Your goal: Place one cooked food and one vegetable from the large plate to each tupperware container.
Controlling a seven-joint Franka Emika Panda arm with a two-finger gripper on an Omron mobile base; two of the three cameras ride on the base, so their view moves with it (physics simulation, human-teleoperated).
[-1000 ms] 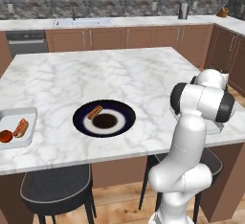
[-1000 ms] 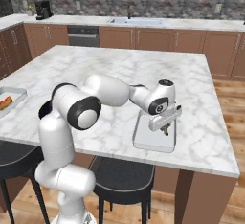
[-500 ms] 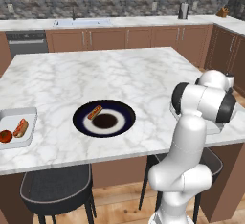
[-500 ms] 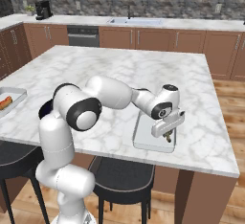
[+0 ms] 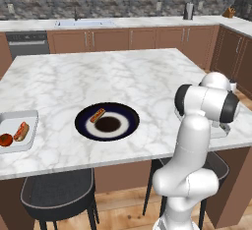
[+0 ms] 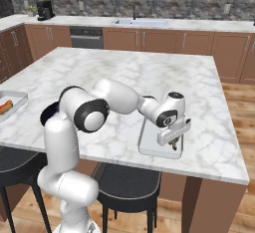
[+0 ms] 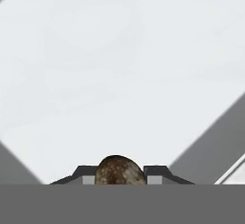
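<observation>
Your gripper (image 6: 173,145) is closed on a small mottled brown food piece (image 7: 119,171); the hand view shows it wedged between the two finger tips, and the right base view shows the hand hanging low over the near tupperware container (image 6: 151,140) at the island's front right edge. In the hand view you look down onto that tray's pale floor, with its rim cutting across the lower right corner. Whether the piece touches the tray floor, you cannot tell. Look to the left base view for the large plate (image 5: 84,118): it sits near the front middle of the marble island (image 5: 74,79), with a reddish sausage-like piece (image 5: 97,115) lying on its white ring, left of the dark centre. The other tupperware container (image 5: 15,117) rests at the island's front left corner, well apart from the plate, and holds a round red item (image 5: 6,139) just beside a sausage in a bun (image 5: 21,131).
</observation>
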